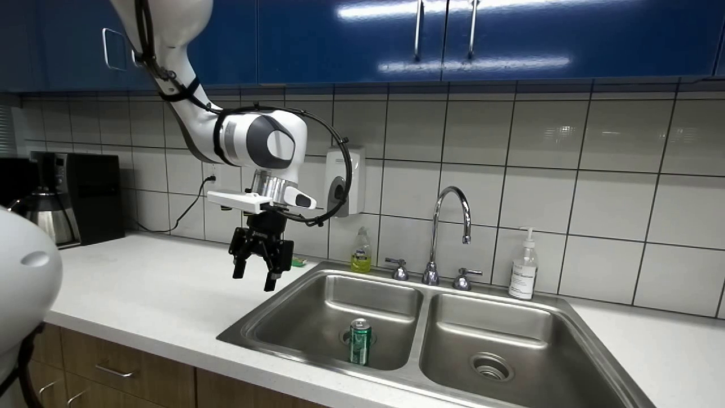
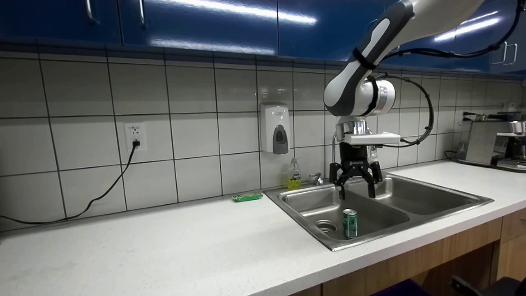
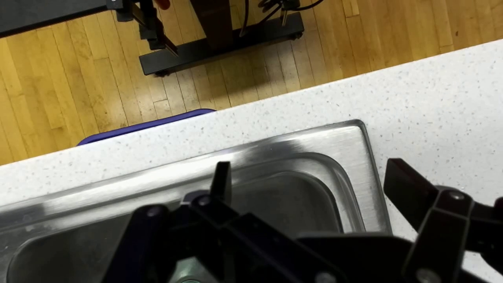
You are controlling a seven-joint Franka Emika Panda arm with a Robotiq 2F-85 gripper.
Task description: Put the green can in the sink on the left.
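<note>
One green can (image 1: 360,341) stands upright in the left basin (image 1: 374,292) of the sink (image 1: 422,328), near its drain (image 2: 326,225) (both exterior views). The end effector (image 2: 356,194), jaws spread apart, hangs above the sink's left end. Tap (image 1: 434,238): sink's rear edge. Green item (image 2: 248,197): on the bench (image 2: 164,255), left of the sink.

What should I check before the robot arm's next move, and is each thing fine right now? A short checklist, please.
1. Green can in the left basin: ok, it stands inside.
2. Can upright: ok, in both exterior views.
3. Gripper free: ok, it is open and holds nothing.
4. Gripper apart from the can: ok, it hangs higher with a visible gap.
5. Faucet apart from the gripper: ok, an exterior view shows space between them.
6. Can empty: cannot tell, its inside is hidden.
</note>
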